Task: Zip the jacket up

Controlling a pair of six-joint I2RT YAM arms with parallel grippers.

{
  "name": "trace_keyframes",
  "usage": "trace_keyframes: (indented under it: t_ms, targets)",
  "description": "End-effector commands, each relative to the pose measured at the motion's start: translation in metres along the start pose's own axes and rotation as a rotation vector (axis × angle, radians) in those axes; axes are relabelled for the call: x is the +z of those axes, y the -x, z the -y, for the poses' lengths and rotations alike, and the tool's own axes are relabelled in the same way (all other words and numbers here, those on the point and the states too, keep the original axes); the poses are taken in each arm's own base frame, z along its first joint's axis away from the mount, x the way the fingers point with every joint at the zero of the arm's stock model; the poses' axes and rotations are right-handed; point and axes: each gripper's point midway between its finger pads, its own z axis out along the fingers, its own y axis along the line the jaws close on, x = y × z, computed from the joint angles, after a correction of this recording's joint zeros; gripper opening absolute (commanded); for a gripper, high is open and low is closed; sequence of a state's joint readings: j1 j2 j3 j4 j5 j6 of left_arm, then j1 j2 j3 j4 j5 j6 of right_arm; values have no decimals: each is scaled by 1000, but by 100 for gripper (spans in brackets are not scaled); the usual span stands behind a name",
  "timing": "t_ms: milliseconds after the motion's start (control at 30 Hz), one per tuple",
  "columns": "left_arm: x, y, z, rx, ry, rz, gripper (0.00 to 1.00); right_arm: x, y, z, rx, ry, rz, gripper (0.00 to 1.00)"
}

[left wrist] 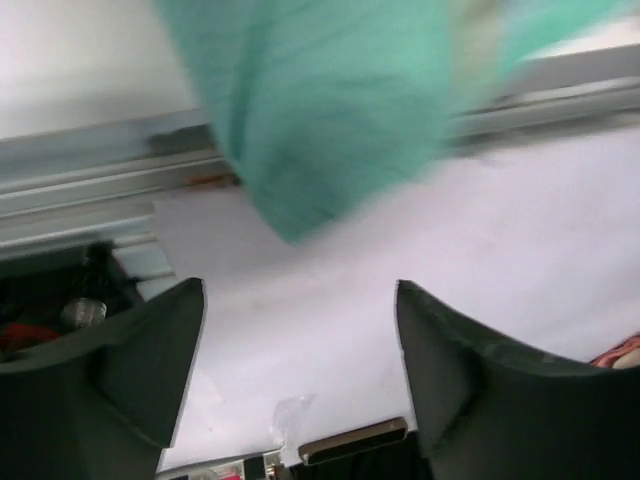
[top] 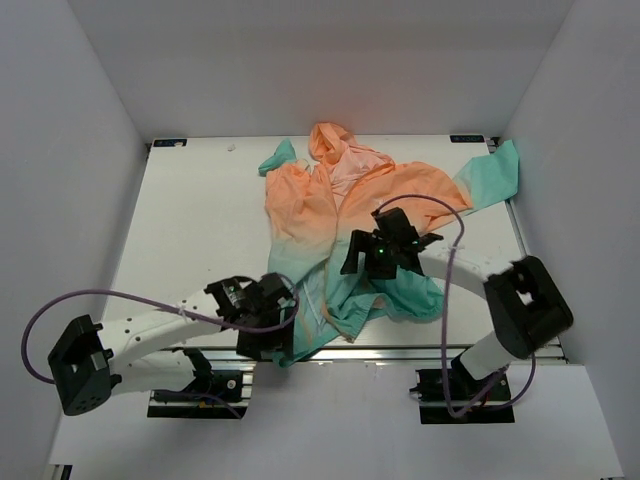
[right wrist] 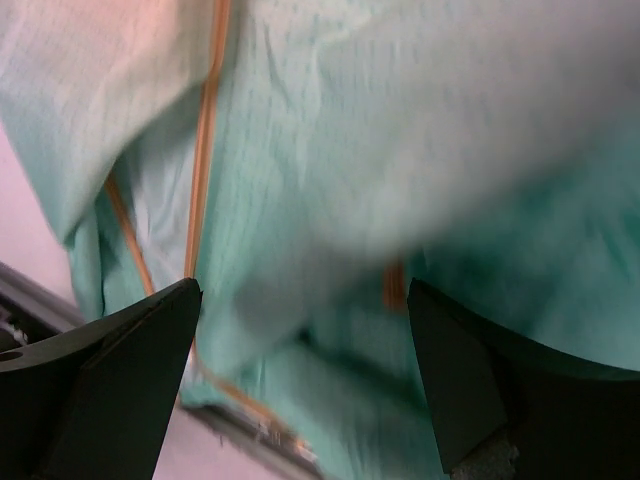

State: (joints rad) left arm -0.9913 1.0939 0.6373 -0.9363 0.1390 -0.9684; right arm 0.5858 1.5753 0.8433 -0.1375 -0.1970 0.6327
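The jacket (top: 345,215) lies crumpled on the white table, peach-orange at the hood and chest, teal at the hem and sleeve ends. Its teal hem hangs over the table's near edge (left wrist: 330,110). An orange zipper line (right wrist: 205,140) runs along the teal front panel in the right wrist view. My left gripper (top: 268,318) is open and empty at the near edge, beside the hem corner; it also shows in the left wrist view (left wrist: 300,370). My right gripper (top: 378,252) is open and hovers over the teal lower front; it also shows in the right wrist view (right wrist: 305,385).
The table's metal rail (left wrist: 90,180) runs along the near edge under the hanging hem. White walls enclose the table on three sides. A teal sleeve end (top: 495,175) reaches the far right corner.
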Motion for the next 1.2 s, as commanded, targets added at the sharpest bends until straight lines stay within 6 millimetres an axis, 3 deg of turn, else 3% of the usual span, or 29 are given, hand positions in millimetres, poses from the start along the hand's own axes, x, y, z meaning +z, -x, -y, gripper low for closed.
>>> trace_keyframes:
  t_ms: [0,67,133,167,200,267,300,367,400,533,567,633,667,733,767,900,1033,1167]
  targets:
    - [-58,44,33,57,0,179,89,-55,-1,5,-93,-76,69,89]
    - [-86,71,52,65,-6,288,98,-81,1,20,-115,-177,99,89]
    - [-89,103,61,84,52,385,98,-108,15,18,-142,-217,171,89]
    - [-93,120,69,81,60,434,98,-114,20,16,-151,-225,185,89]
    - [-99,149,78,75,80,489,98,-116,25,13,-163,-227,188,89]
    - [-105,183,83,48,101,529,98,-117,45,4,-202,-228,222,89]
    - [-112,217,79,-1,129,561,98,-105,49,6,-206,-247,193,89]
    - [-112,255,80,-21,104,594,98,-101,75,0,-205,-252,227,89]
    - [-109,277,67,-22,118,601,98,-88,81,5,-201,-271,212,89]
    - [-56,342,57,-25,174,539,98,-60,131,23,-161,-286,227,89]
    - [-48,352,56,-18,183,530,98,-41,128,38,-148,-312,165,89]
    - [-43,377,59,-2,182,536,98,-31,145,42,-149,-316,155,89]
    - [-18,381,53,2,207,485,98,-24,145,50,-152,-336,140,89]
    - [-7,395,44,-12,215,472,98,-8,145,68,-152,-377,95,89]
    - [7,402,42,-12,203,450,98,5,140,82,-139,-404,57,89]
    - [30,427,12,-82,161,427,97,16,147,118,-62,-462,12,89]
    - [45,451,13,-48,109,462,98,30,161,141,-19,-452,-13,89]
    - [67,480,28,6,18,481,98,53,192,155,-35,-442,1,89]
